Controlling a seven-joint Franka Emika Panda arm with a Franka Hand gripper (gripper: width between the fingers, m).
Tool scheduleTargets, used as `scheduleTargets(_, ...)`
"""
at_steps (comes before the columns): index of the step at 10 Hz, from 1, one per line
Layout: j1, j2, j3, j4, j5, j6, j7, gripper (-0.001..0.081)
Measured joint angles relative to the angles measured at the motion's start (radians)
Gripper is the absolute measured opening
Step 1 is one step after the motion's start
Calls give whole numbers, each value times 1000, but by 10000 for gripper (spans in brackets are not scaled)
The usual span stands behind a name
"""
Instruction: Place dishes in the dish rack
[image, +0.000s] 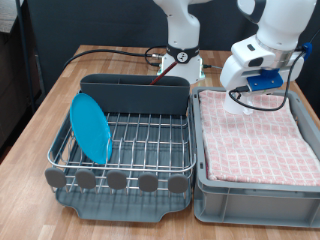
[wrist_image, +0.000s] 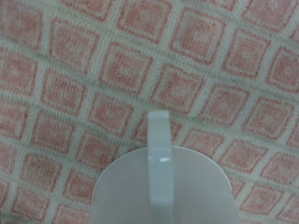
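Blue plate already in dish rack, standing on edge in wire grid at exterior view's left side, face turned toward rack's middle, long axis running front to back and tilted a little. Claw hangs above pink checked cloth in grey bin, near bin's far edge, right of rack. Cannot tell whether claw apart or together. Wrist view: white cup close against camera, cloth filling background. Wooden counter under all.
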Motion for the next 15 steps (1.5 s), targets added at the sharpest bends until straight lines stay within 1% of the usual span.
scheduleTargets(3, -1, 27, -7, -1, 15, 26, -16, 802)
scheduleTargets(6, -1, 45, -11, -1, 34, 30, -29, 802)
scheduleTargets(12, -1, 58, -12, -12, 62, 43, -45, 802)
scheduleTargets(13, -1, 59, -12, -16, 68, 51, -46, 697)
scheduleTargets(14, -1, 59, -12, -20, 74, 58, -46, 534)
scheduleTargets(15, -1, 59, -12, -24, 76, 62, -46, 534)
